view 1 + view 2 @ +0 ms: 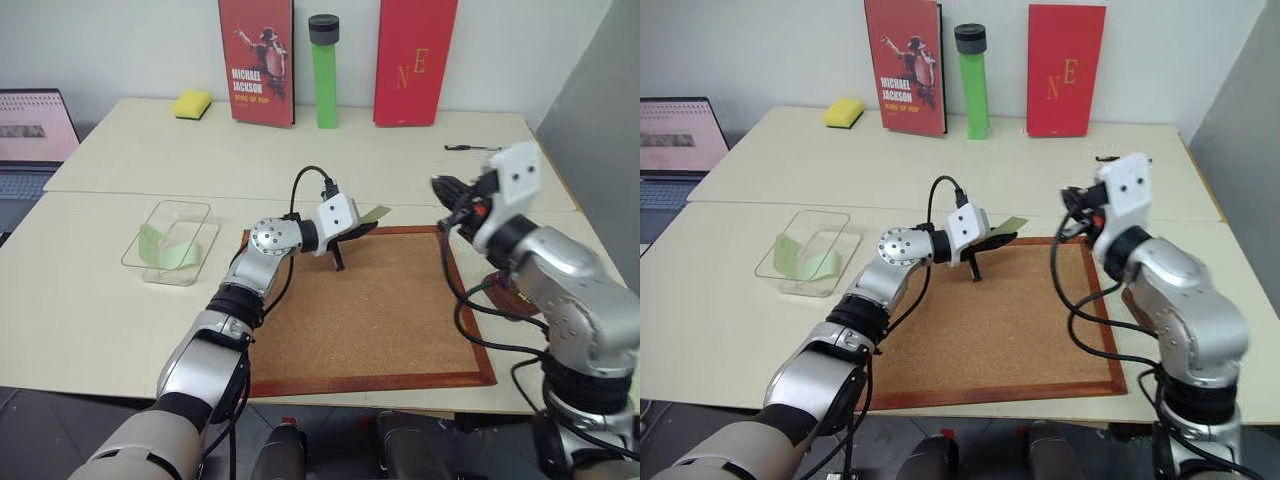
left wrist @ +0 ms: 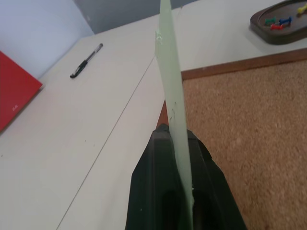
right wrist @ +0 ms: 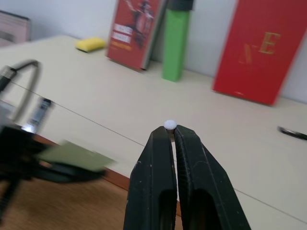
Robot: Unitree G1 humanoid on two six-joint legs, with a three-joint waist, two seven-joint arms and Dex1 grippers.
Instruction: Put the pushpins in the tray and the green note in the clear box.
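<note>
My left gripper (image 1: 358, 229) is shut on the pale green note (image 1: 376, 213) and holds it just above the far edge of the cork board (image 1: 380, 310). The left wrist view shows the green note (image 2: 171, 91) edge-on between the fingers. My right gripper (image 3: 171, 130) is raised over the board's far right corner. It is shut on a pushpin (image 3: 170, 125) with a small white head at its tips. The dark brown tray (image 2: 283, 39) holds green (image 2: 270, 21), blue and red pushpins. The clear box (image 1: 185, 206) sits left of the board with green slips inside.
A laptop (image 1: 30, 130) stands at the far left. A yellow sponge (image 1: 190, 103), two red books (image 1: 257, 60), and a tall green cylinder (image 1: 324, 80) line the back wall. A black pen (image 1: 470, 148) lies on the table behind my right gripper.
</note>
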